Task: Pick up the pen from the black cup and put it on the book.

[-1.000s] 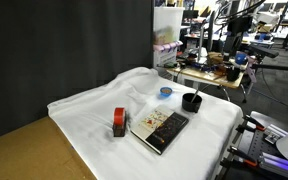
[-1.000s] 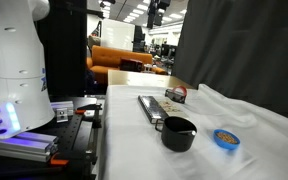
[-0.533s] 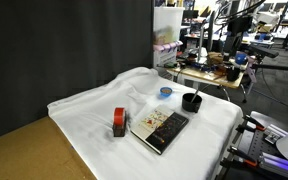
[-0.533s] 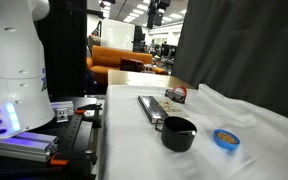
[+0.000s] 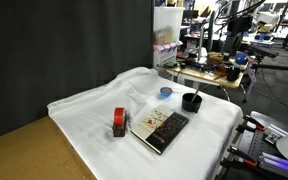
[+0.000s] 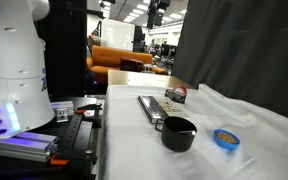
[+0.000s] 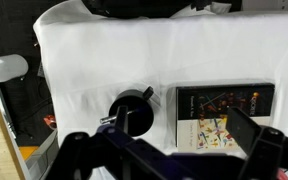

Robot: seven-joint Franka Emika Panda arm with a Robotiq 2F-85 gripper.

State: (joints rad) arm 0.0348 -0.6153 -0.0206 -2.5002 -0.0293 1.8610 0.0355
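**Wrist view.** The gripper [image 7: 164,165] is spread wide and holds nothing. Its two dark fingers [image 7: 76,152] enter from the lower edge of the frame, high above the white cloth [image 7: 94,50]. Beyond the fingertips stands the cup [image 7: 132,108], between the two fingers and closer to the one at the frame's left side. A thin line inside it appears to be the pen [image 7: 127,119], leaning in the cup; finer detail cannot be made out. The book [image 7: 224,115] lies flat, cover up, just beside the cup but apart from it, beyond the other finger.

**Exterior views.** The gripper is in view near the top of both. The cup [image 5: 191,101] [image 6: 178,132] stands upright near one end of the book [image 5: 160,130] [image 6: 152,108]. A blue bowl stands near the cup. A red-and-black block [image 5: 119,122] [image 6: 175,94] stands beside the book.
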